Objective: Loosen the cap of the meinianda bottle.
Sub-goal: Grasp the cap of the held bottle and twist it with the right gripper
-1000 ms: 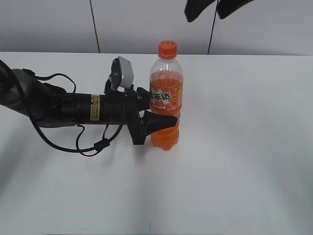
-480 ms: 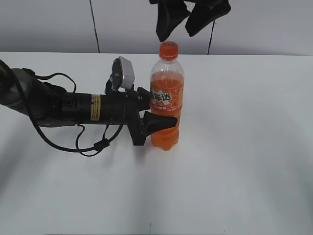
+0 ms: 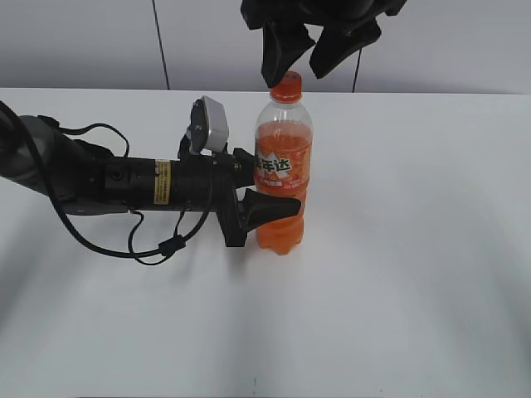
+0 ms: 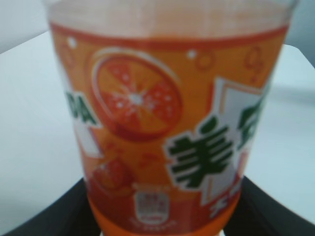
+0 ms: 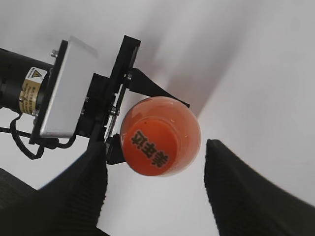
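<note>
The meinianda bottle [image 3: 282, 170] stands upright on the white table, full of orange drink, and its orange label fills the left wrist view [image 4: 162, 123]. My left gripper [image 3: 278, 201] reaches in from the left and is shut on the bottle's lower body, with dark jaws on both sides [image 4: 162, 223]. The orange cap [image 3: 286, 86] sits on the bottle's top. My right gripper [image 3: 302, 61] hangs open just above the cap. In the right wrist view the cap [image 5: 150, 143] lies between the two spread black fingers [image 5: 156, 194], about midway, and is not touched.
The white table [image 3: 398, 290] stretches all around the bottle. The left arm with its cables [image 3: 108, 186] lies across the table's left side. The left wrist camera housing [image 5: 59, 91] sits close beside the bottle. A grey wall stands behind.
My right gripper has come down from the top edge to just above the cap. The bottle and the left arm have not moved.
</note>
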### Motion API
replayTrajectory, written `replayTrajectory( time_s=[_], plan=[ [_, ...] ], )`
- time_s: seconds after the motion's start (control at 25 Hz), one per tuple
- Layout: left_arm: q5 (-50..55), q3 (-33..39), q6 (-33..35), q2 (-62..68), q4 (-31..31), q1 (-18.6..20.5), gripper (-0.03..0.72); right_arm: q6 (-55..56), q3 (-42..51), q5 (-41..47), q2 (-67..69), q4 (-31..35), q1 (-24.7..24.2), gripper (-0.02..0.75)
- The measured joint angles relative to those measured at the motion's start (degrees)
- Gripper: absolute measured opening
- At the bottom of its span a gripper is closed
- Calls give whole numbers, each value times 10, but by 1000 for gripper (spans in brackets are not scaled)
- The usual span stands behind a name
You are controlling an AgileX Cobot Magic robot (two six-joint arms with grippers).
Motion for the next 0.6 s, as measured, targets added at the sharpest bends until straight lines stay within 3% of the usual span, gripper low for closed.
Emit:
replayTrajectory(
  time_s=[0.4,0.6],
  plan=[
    [1,0,0,0,0,0,408,1,0,0,15,4,0,461],
    [1,0,0,0,0,0,408,1,0,0,15,7,0,405]
  ],
)
